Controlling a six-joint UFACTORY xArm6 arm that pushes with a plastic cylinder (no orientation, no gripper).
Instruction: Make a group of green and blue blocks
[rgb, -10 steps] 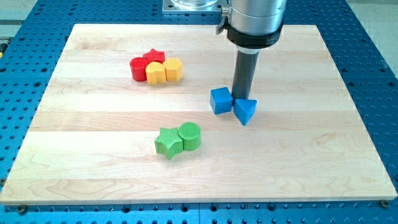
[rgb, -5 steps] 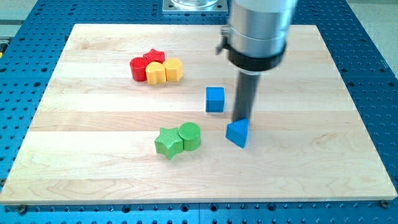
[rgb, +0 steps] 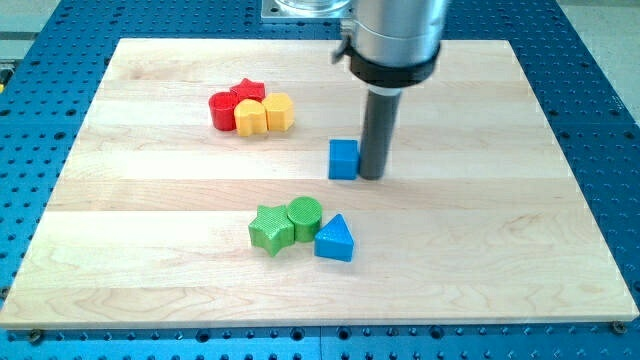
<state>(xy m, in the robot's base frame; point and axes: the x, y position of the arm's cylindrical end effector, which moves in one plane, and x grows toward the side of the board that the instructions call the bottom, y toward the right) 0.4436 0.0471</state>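
A green star block and a green cylinder sit together in the lower middle of the board. A blue triangular block lies against the cylinder's right side. A blue cube stands apart, above them near the board's centre. My tip is just right of the blue cube, touching or almost touching its right face.
A red cylinder, a red star, a yellow block and a yellow hexagonal block are clustered at the upper left. The wooden board lies on a blue perforated table.
The blue triangular block has been pushed down and left until it rests against the green cylinder. My tip has since moved back up to the right side of the blue cube.
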